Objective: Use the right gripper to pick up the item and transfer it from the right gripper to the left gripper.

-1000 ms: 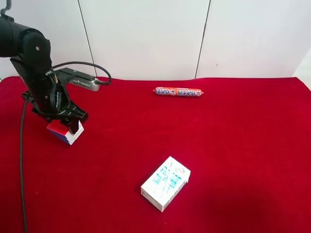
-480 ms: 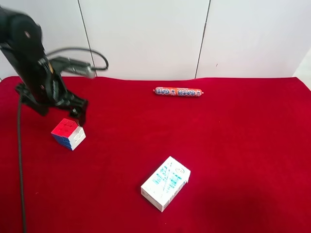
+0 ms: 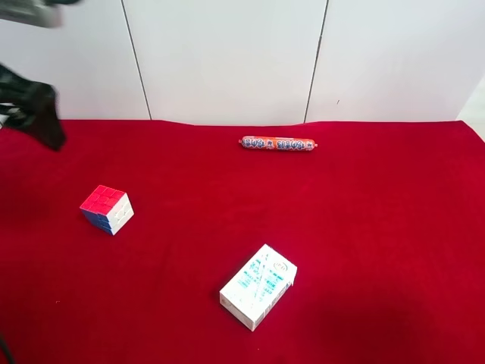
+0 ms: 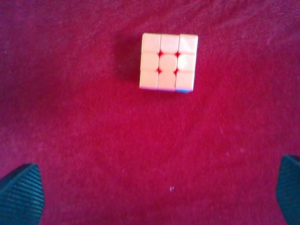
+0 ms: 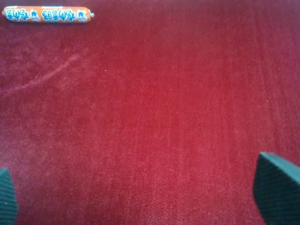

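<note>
The item, a small puzzle cube (image 3: 106, 209) with red, white and blue faces, sits alone on the red cloth at the exterior high view's left. In the left wrist view the cube (image 4: 168, 62) lies well ahead of the left gripper (image 4: 154, 190), which is open, empty and raised above the cloth. In the exterior high view that gripper (image 3: 36, 112) is a blurred black shape at the far left edge, up and away from the cube. The right gripper (image 5: 140, 192) is open and empty over bare cloth; its arm is out of the exterior high view.
A thin orange sausage stick (image 3: 278, 143) lies near the back of the cloth and also shows in the right wrist view (image 5: 46, 14). A white-and-blue printed carton (image 3: 258, 286) lies toward the front middle. A white panelled wall stands behind the table.
The left gripper, which was down on the cube, opened, let it go and rose up and away toward the left edge. The cube stays on the cloth.
</note>
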Robot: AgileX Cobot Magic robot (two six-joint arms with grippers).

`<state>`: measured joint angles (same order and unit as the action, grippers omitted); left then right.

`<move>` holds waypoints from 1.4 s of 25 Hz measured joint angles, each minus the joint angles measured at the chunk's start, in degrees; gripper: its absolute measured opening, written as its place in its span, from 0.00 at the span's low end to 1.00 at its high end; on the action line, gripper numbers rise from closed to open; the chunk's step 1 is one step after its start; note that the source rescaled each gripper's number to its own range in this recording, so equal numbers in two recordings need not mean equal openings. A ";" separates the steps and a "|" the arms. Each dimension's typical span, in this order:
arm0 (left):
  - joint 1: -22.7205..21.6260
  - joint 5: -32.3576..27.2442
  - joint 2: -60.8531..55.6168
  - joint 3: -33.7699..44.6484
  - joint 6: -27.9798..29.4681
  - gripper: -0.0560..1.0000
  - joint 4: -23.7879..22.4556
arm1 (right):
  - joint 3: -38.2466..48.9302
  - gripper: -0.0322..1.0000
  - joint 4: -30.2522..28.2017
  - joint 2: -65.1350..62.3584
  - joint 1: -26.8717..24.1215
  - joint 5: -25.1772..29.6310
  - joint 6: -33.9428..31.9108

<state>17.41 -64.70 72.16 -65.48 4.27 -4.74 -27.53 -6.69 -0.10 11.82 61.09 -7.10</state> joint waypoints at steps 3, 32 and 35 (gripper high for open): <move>0.00 -0.23 -8.68 6.04 0.00 1.00 0.00 | 0.00 1.00 0.00 0.00 0.00 0.00 0.00; 0.00 1.79 -72.45 35.29 -3.11 1.00 3.77 | 0.00 1.00 0.04 0.00 0.00 0.00 0.00; 0.00 3.22 -72.45 36.19 -4.27 1.00 5.19 | 0.00 1.00 0.04 0.00 0.00 0.00 0.00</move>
<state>17.41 -61.48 -0.29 -29.30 0.00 0.45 -27.53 -6.65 -0.10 11.82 61.09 -7.10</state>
